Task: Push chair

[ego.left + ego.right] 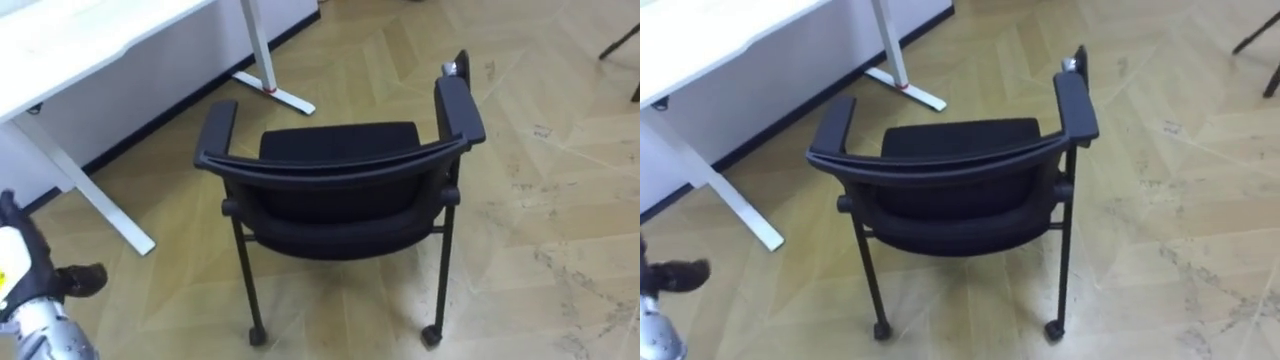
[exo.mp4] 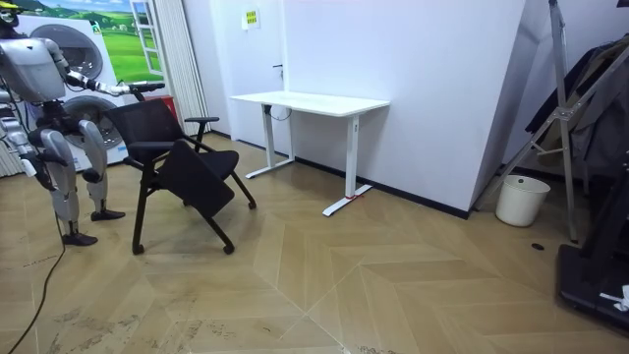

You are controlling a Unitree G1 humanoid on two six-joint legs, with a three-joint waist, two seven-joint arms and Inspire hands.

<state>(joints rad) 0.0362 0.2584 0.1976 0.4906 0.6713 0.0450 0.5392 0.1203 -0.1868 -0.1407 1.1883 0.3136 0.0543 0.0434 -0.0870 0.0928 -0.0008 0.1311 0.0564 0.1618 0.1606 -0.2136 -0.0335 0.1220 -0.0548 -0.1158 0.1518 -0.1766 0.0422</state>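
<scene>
One hand, the left hand [image 1: 18, 265], shows at the near left edge, apart from the black chair [image 1: 340, 180]; it is spread open. The chair stands just ahead on castors, its backrest toward the robot. The white counter [image 1: 90, 35] is at far left. A yellow wall notice [image 2: 251, 17] is too small to read.

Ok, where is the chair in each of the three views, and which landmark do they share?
Left eye view: chair central, its back towards the camera.
Right eye view: chair central, slightly left.
Room view: chair at the left, before the robot.
Shared landmark: the white desk, upper left in both eye views; desk central in the room view.
</scene>
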